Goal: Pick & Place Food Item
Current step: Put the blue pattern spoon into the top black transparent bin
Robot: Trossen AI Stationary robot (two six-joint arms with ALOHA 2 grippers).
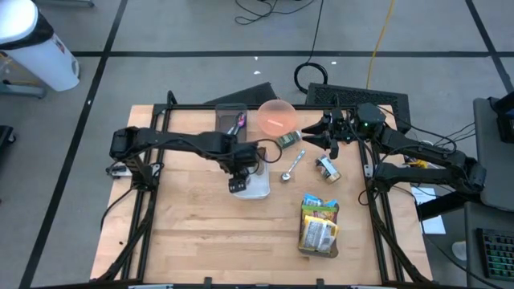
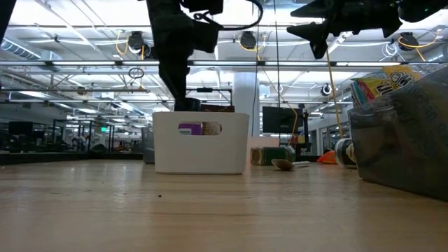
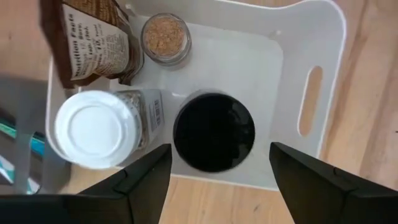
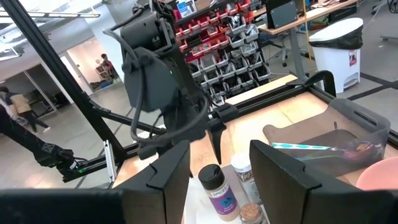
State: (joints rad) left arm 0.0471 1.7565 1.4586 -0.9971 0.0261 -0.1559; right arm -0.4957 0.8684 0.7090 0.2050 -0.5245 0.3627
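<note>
A white bin (image 3: 311, 37) stands mid-table, also seen in the high view (image 1: 259, 189) and the low view (image 2: 201, 143). In it a black-lidded jar (image 3: 213, 132), a white-lidded jar (image 3: 93, 129) and a small jar of brown grains (image 3: 165, 37) stand upright. A brown bag (image 3: 93, 43) sits in one corner of the bin. My left gripper (image 3: 221, 148) hangs open above the bin, pointing down, its fingers either side of the black lid and above it. My right gripper (image 4: 221, 149) stays level and open at the far right (image 1: 325, 132), with nothing between its fingers.
A pink bowl (image 1: 277, 116) and a clear container of utensils (image 1: 231, 119) sit beyond the bin. A jar on its side (image 1: 289, 140), a spoon (image 1: 291, 167) and a can (image 1: 327, 168) lie to its right. Snack bags (image 1: 319, 226) lie near right. Bare wood at near left.
</note>
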